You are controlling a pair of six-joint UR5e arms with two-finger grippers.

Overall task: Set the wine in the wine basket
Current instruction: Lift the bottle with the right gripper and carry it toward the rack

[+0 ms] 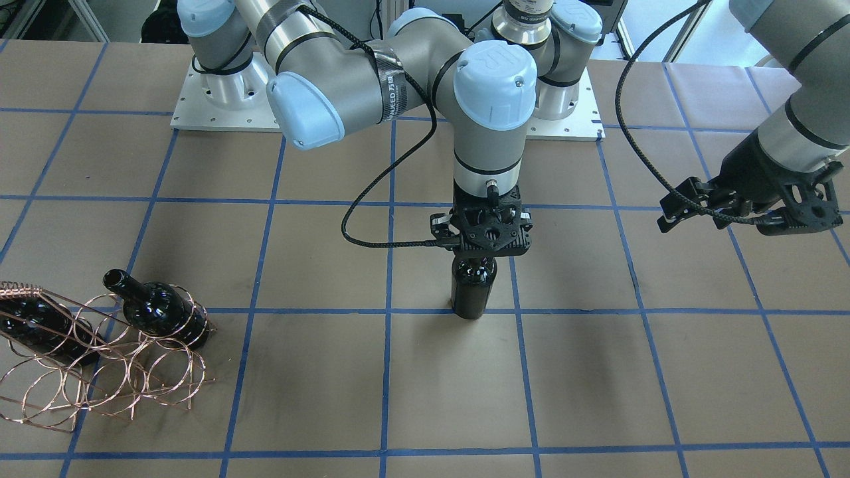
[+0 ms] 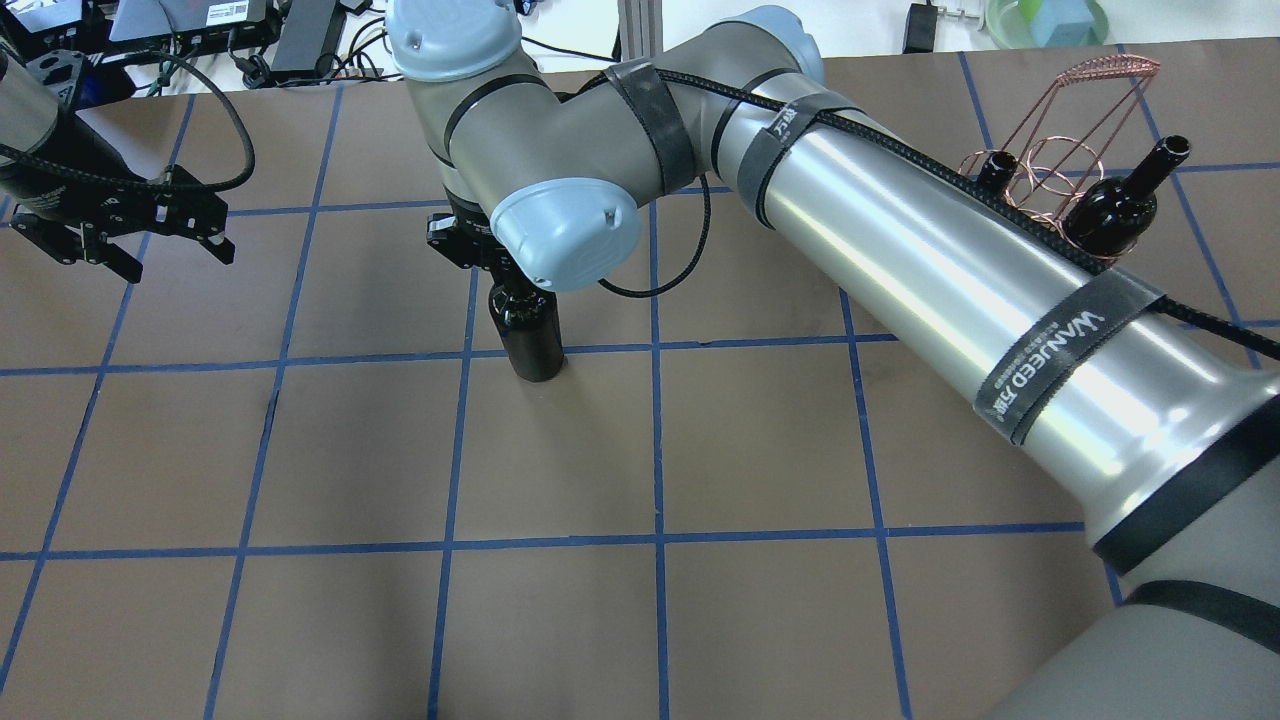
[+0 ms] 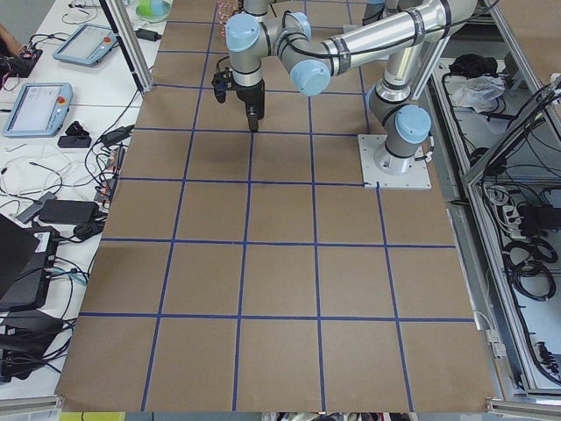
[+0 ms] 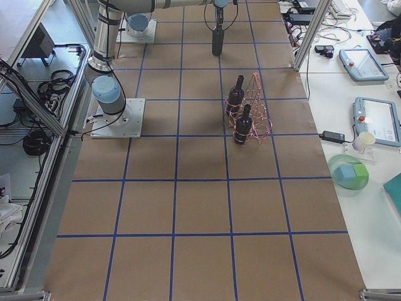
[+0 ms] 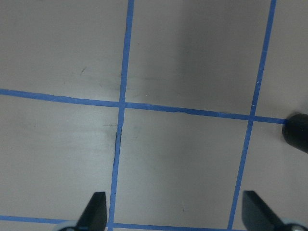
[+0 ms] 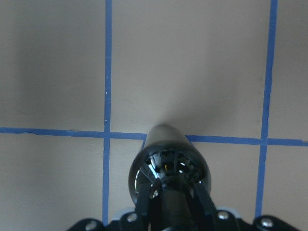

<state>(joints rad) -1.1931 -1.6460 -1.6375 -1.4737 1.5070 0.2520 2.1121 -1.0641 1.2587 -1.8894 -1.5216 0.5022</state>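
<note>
The right gripper [image 1: 479, 255] appears clamped on the neck of the wine [image 1: 473, 292], which stands upright on the table [image 1: 597, 372], well apart from the wine basket [image 1: 99, 362]. Risk: the glossy neck slips during lift, dropping the bottle.

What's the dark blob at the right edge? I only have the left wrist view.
Observer: Most likely the wine bottle. It stands upright on the table, on a blue tape line.
Operator: Is it held?
Observer: Yes. The right arm's jaws come down from above and look closed on its neck, as the right wrist view shows.
Operator: Where's the rack?
Observer: The wire rack sits far to the robot's right. It holds one bottle and another lying in its loops.
</note>
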